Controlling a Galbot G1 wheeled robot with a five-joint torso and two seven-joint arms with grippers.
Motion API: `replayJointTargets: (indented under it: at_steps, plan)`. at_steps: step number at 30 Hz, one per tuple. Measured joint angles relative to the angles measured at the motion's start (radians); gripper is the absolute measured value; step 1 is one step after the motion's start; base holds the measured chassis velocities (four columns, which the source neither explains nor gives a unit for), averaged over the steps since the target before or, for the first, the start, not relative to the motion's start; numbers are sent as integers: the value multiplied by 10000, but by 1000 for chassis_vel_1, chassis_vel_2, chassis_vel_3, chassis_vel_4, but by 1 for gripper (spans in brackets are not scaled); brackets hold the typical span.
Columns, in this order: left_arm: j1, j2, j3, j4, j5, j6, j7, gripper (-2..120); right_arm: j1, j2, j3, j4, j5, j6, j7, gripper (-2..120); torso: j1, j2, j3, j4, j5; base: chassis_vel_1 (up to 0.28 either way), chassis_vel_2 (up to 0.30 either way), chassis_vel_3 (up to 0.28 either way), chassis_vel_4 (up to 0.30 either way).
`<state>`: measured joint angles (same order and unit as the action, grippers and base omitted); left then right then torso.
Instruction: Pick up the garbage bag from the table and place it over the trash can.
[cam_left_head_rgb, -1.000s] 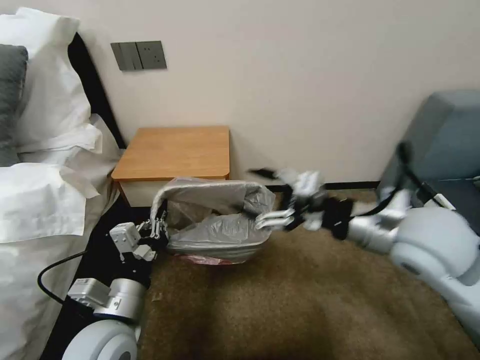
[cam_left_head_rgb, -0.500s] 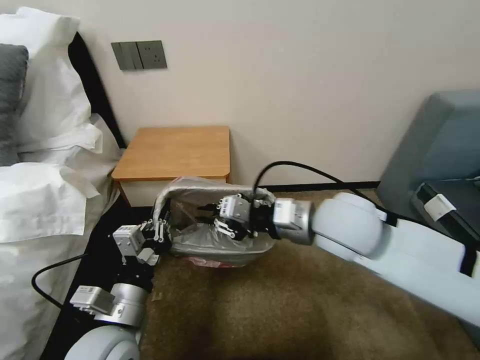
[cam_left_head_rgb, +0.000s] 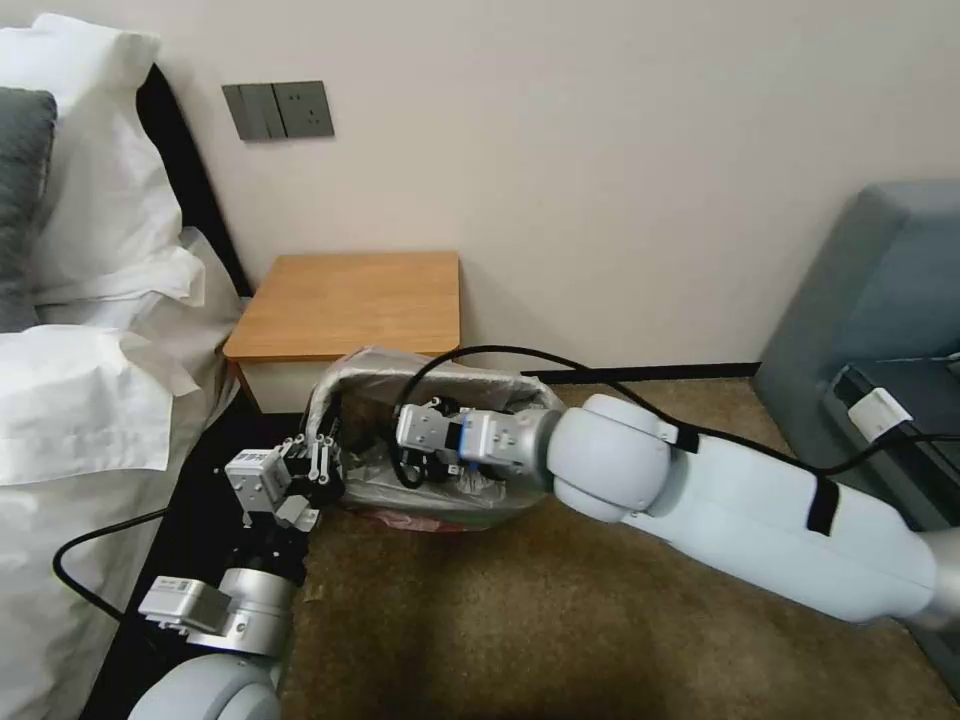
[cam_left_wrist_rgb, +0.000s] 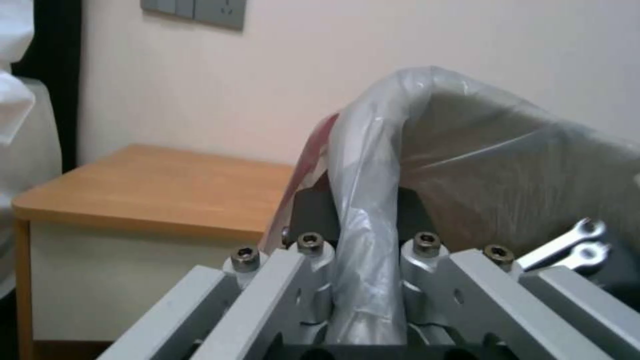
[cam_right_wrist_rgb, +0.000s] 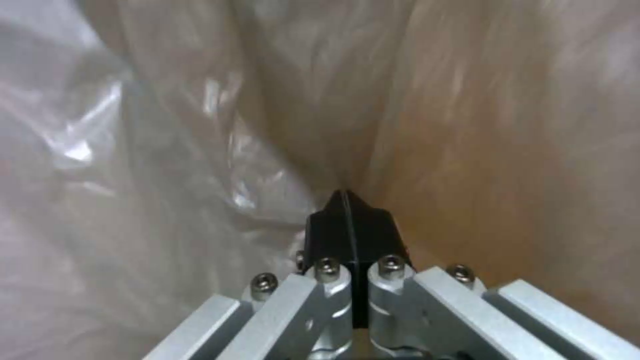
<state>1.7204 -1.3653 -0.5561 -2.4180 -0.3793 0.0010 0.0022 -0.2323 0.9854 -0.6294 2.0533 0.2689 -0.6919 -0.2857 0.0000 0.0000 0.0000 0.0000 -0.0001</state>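
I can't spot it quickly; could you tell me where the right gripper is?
In the head view, the right gripper reaches inside the garbage bag lining the trash can.

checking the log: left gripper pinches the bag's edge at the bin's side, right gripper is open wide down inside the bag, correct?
One slip: the right gripper is not open wide. The right wrist view shows its black pads pressed together, closed, nosing into the garbage bag lining the trash can. The rest holds: the left gripper pinches the bag's edge at the bin's side, as the left wrist view shows.
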Motion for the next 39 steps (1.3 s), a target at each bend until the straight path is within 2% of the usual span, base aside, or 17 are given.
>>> replayJointTargets:
  at_steps: [16, 30, 39]
  plan:
    - [-11, -29, -15, -108, -19, -16, 74, 8, -84, 145, -188, -827, -625, -90, -57, 0, 0, 0, 0, -1, 1, 0, 0, 0, 0]
    - [16, -123, 35, -184, -80, -15, 195, 8, -216, 691, -344, -1542, -1062, -386, 274, 0, 0, 0, 0, 0, 0, 0, 0, 0, 0]
    - [-6, -122, -95, -38, -149, -9, 143, 8, -351, 358, -77, -1180, -890, -397, 272, 0, 0, 0, 0, 0, 2, 0, 0, 0, 0]
